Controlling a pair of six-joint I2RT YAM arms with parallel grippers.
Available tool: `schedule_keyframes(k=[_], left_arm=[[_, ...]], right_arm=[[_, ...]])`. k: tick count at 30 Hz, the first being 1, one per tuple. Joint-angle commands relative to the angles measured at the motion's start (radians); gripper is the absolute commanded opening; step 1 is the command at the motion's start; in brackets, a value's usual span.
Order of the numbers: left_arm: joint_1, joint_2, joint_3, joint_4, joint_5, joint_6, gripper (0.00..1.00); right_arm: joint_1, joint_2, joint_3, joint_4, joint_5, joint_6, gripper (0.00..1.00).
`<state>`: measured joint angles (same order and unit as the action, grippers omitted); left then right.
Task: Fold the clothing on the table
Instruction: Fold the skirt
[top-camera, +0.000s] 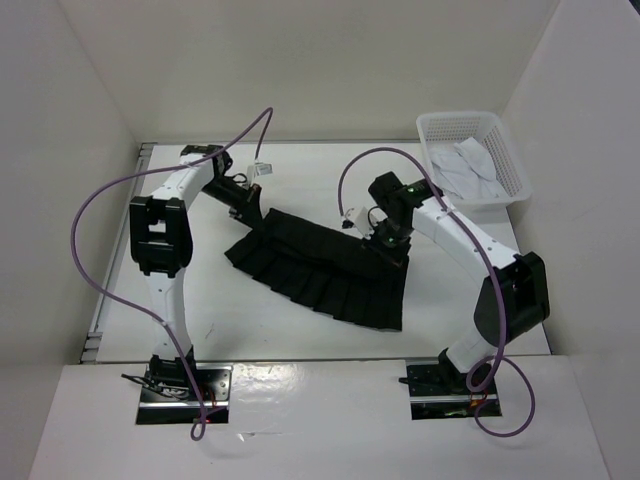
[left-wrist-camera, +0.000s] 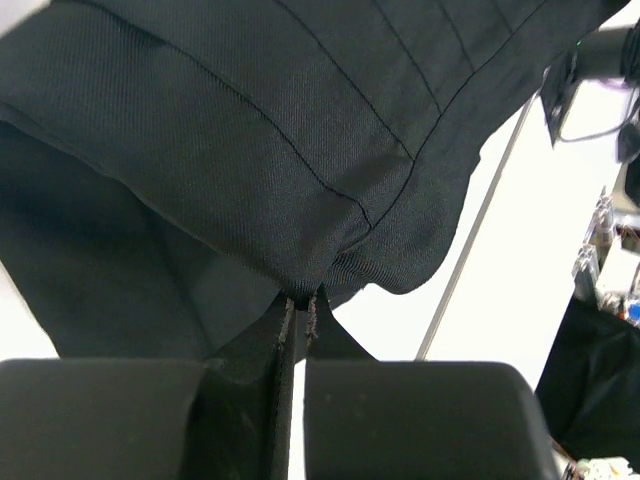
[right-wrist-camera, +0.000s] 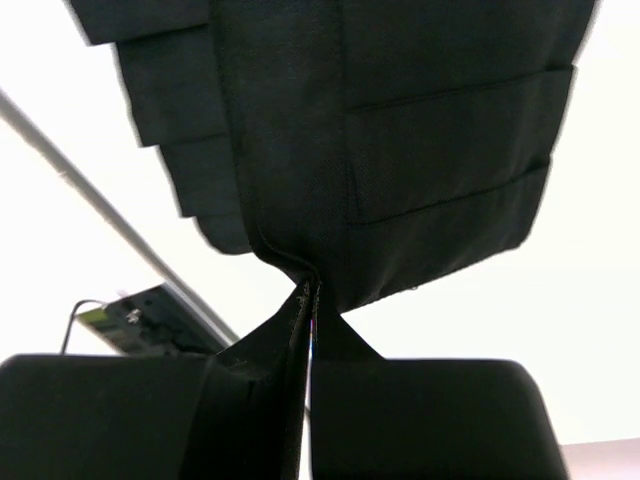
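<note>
From above, shows black pleated skirt (top-camera: 318, 272) spread on table (top-camera: 240, 335) between left end effector (top-camera: 250, 213) and right end effector (top-camera: 388, 240), with white basket (top-camera: 512, 165) beyond the right one. Up close at each wrist, reveals what overhead hides: both clamped tight on pinched skirt fabric.

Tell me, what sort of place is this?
Likely a robot test booth: bare white panels wall in a white table, where a left claw and right claw pinch a black pleated skirt.
</note>
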<state>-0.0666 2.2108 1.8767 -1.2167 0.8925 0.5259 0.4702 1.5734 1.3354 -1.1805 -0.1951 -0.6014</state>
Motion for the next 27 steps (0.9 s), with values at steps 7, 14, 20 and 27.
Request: schedule_keyframes(k=[7,14,20,27], left_arm=[[0.034,-0.108,-0.034,-0.081,-0.110,0.114,0.01],[0.062,-0.117,-0.129,-0.081,-0.148,0.172,0.02],[0.071,-0.149,-0.191,-0.081,-0.210,0.215,0.02],[0.123,-0.168,-0.222,-0.069,-0.274,0.227,0.02]], right_arm=[[0.131,0.008,0.033,-0.117,-0.105,-0.025,0.00],[0.240,0.062,-0.021,-0.084,-0.164,0.000,0.00],[0.347,0.122,-0.062,-0.074,-0.266,0.000,0.00],[0.507,0.232,-0.062,-0.064,-0.294,0.000,0.19]])
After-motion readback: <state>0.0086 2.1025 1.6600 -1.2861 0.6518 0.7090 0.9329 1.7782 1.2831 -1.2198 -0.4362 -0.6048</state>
